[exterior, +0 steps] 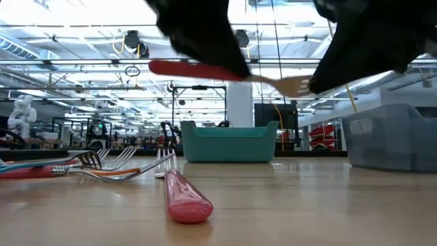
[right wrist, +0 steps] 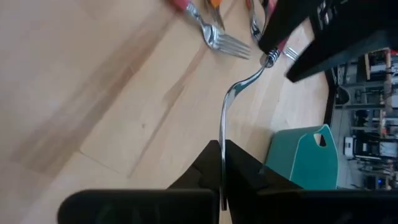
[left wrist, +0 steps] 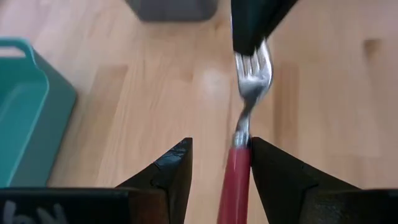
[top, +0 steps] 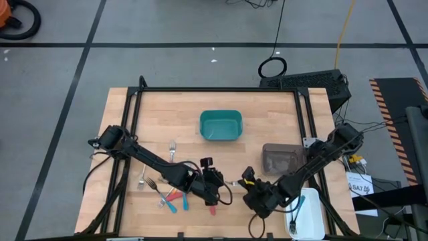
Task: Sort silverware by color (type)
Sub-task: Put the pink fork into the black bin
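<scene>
2 grippers shared 1 red fork (exterior: 225, 74), held in the air between them above the front middle of the table (top: 281, 107). Its long axis ran roughly level from arm to arm: the red handle lay toward the left gripper (left wrist: 219, 163), the tines toward the right gripper (right wrist: 222, 163). In the left wrist view the handle sat between the left fingers, against 1 of them with a gap at the other, so that grip looked loose. The right gripper was shut on the tines, its fingers pinched together on the metal. Both arms reached inward and low, wrists nearly meeting. This looked like a handover, and the next move would turn on the left fingers letting go along the fork's axis. Other forks (top: 167, 194) lay on the table by the left arm, and 1 red-handled fork (exterior: 183, 197) lay near the low camera. 3 bins stood apart: teal (top: 221, 125), grey (top: 282, 159) and white (top: 307, 217).
</scene>
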Robot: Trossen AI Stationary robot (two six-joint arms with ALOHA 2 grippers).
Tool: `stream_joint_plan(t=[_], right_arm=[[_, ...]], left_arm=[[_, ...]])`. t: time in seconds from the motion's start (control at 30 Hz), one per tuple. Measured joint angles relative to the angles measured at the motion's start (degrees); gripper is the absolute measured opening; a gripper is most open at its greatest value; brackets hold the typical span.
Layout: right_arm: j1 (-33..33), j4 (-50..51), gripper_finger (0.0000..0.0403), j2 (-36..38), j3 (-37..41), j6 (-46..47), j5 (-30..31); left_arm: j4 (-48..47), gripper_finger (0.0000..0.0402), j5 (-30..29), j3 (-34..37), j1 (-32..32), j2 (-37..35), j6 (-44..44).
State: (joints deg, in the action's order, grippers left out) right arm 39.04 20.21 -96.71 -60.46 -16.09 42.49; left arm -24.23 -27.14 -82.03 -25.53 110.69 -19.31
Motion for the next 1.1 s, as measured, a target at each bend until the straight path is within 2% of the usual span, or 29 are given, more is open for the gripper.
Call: stream_joint_plan(t=[0.17,0.33,0.57,0.7,1.1], right_arm=[[2.44,5.09,0.0001,-0.09,-2.95,4.57,-0.02],[6.18,9.13,0.0001,-0.09,-6.37,7.96,3.05],[11.99,12.4,0.0,-0.07,-9.59,16.7,4.85],[15.74,12.73,0.0,-0.09,-9.71,20.92,7.19],[23.05,17.04,0.0,-0.07,-9.71,36.82,8.77]], left_arm=[[-0.3,0.0161,-0.82,-5.33,-1.47,-0.17,1.01],[-0.11,0.0161,-1.62,-8.18,-3.57,-0.17,2.55],[0.34,0.0161,-3.04,-8.4,-5.1,-0.17,2.52],[0.35,0.0161,-3.07,-8.4,-5.4,-0.17,0.54],[0.96,0.0161,-4.7,-8.42,-6.34,-0.17,-4.42]])
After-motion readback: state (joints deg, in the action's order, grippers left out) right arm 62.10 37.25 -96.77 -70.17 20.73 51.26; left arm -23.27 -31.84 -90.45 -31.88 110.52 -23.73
